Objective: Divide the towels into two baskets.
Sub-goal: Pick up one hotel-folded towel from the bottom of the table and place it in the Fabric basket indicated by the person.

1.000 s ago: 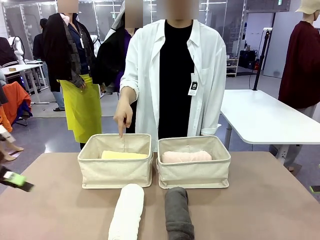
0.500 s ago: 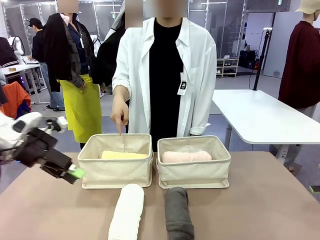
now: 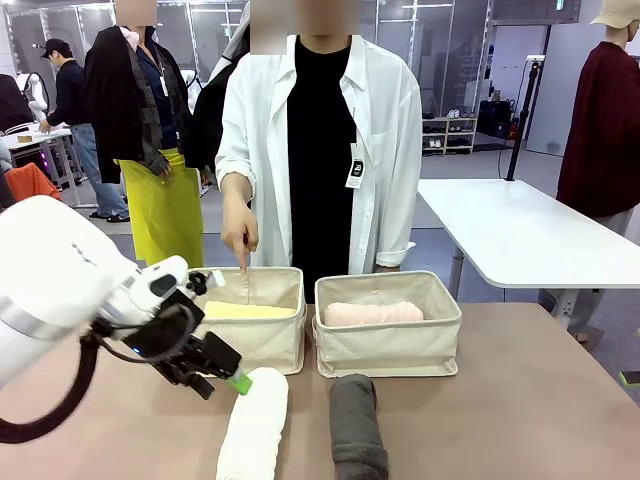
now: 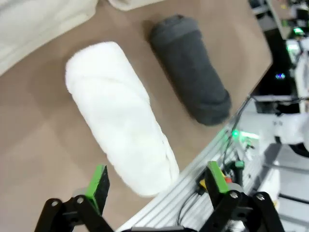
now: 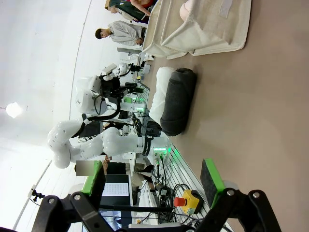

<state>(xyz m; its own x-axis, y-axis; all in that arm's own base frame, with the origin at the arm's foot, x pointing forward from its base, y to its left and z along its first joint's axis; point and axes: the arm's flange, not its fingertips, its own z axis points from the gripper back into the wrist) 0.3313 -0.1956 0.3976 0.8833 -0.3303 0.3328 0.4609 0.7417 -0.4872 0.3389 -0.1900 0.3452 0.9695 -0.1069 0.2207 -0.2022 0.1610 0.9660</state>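
A white towel (image 3: 255,425) and a dark grey towel (image 3: 357,428) lie side by side on the brown table, in front of two beige baskets. The left basket (image 3: 232,345) holds a pale yellow towel (image 3: 246,311); the right basket (image 3: 390,350) holds a pale pink towel (image 3: 372,313). My left gripper (image 3: 222,380) hovers open just left of the white towel's far end. In the left wrist view the left gripper (image 4: 157,179) spans the white towel (image 4: 120,116), with the grey towel (image 4: 190,72) beyond. My right gripper (image 5: 152,176) is open and empty, far from the grey towel (image 5: 176,99).
A person in a white shirt stands behind the baskets, one hand (image 3: 243,238) pointing a finger down into the left basket. The table's near edge with its metal rail (image 4: 193,193) lies close below the towels' near ends. Open tabletop (image 3: 530,400) stretches to the right.
My left arm has swung in from the far left to the white towel's far end, jaws staying open. The person shifted slightly left, finger still at the left basket.
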